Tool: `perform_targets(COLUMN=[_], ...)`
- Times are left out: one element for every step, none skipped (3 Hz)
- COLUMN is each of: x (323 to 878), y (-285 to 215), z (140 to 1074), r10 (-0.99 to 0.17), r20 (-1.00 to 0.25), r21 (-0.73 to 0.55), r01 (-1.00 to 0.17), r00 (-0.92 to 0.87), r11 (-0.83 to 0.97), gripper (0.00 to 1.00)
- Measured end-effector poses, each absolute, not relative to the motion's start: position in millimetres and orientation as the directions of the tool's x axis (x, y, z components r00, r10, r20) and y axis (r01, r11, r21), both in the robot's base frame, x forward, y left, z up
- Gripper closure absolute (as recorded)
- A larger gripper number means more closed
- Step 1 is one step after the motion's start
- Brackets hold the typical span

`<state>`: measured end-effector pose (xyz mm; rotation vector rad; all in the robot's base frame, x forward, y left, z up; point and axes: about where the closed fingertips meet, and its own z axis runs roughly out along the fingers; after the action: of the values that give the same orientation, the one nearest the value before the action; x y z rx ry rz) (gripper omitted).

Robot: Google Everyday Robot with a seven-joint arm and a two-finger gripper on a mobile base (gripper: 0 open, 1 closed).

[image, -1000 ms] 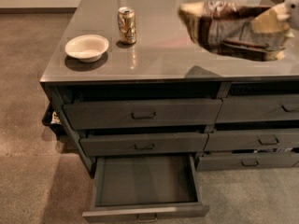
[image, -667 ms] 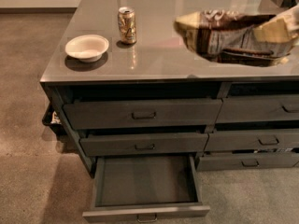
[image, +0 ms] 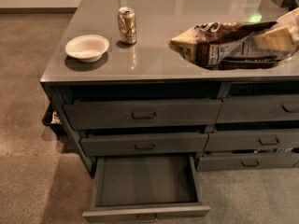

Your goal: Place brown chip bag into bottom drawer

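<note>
The brown chip bag hangs lengthwise in the air over the right part of the counter, its tan end pointing left. My gripper comes in from the right edge and is shut on the bag's right end, with a cream finger lying across it. The bottom drawer of the left column is pulled out, its dark interior bare. It lies below and to the left of the bag, in front of the cabinet.
A gold-brown soda can and a white bowl stand on the grey countertop at the left. The two upper left drawers stand slightly ajar. The right-hand column of drawers is beside them. Concrete floor lies all around.
The gripper has carried the chip bag leftward over the counter. The drawer, can and bowl have not moved.
</note>
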<state>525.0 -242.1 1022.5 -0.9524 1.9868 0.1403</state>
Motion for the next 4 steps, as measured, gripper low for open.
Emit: perform_targets(x=[524.9, 516.6, 484.0, 447.4], y=[-242.1, -228.9, -196.4, -153.6], z=[1022.5, 1019.4, 999.3, 953.5], r10=[-0.568, -0.593, -0.624, -0.651], r20=[-0.767, -0.767, -0.766, -0.755], r21=[-0.256, -0.275, -0.294, -0.296], r01=[-0.670, -0.709, -0.780, -0.842], r00=[-0.298, -0.245, -0.154, -0.083], r11=[0.697, 0.649, 0.553, 0.451], gripper=[1.00, 1.00, 1.00, 1.00])
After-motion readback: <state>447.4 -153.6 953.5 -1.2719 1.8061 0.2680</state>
